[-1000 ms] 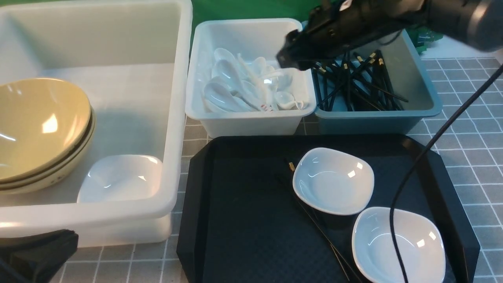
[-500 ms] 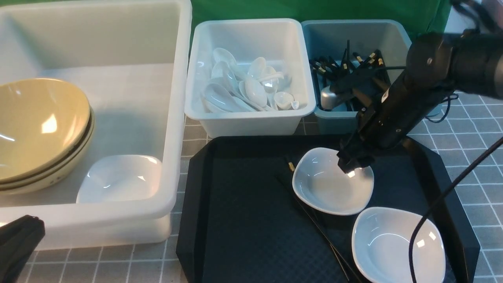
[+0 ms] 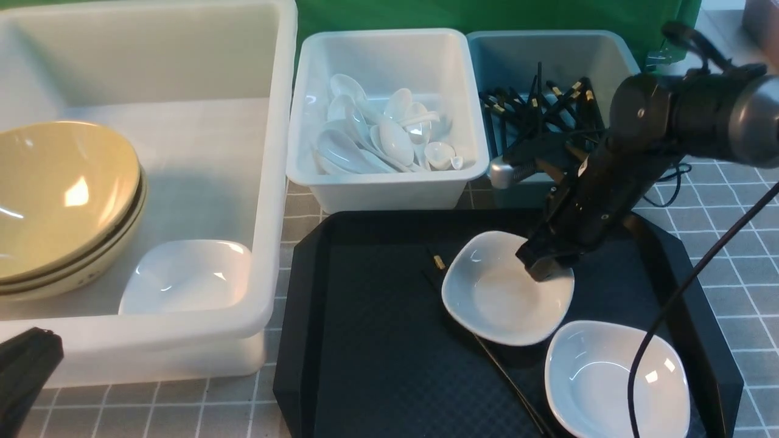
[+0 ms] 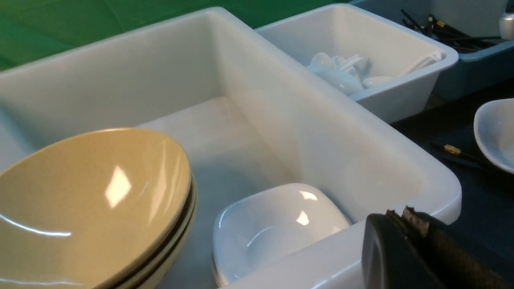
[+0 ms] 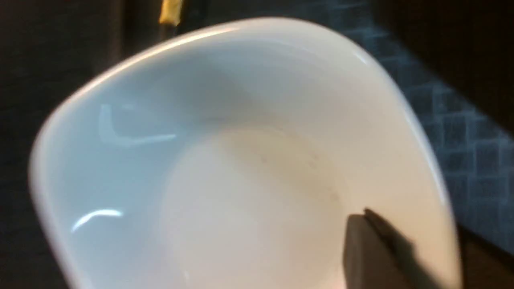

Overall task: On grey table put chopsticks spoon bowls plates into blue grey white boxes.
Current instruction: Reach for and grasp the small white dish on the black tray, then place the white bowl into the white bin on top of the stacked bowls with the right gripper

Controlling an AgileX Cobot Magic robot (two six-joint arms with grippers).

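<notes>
Bright, even, from overhead. Glare patches on bowls (image 3: 76,191) and plates (image 3: 618,377). Soft shadow inside large white box (image 3: 201,201). Black tray (image 3: 377,365) dark, little detail. Right wrist view blurred throughout, out of focus.

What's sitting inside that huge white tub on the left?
Stacked yellow-green bowls and one small white dish beside them lie in the tub. The tub floor beneath the bowls is covered.

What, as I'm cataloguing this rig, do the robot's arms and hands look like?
The right arm is matte black with round joints, a grey metallic upper segment and a small silver cylinder at the wrist. A thin black cable trails beside it. The right hand and left hand are black.
</notes>
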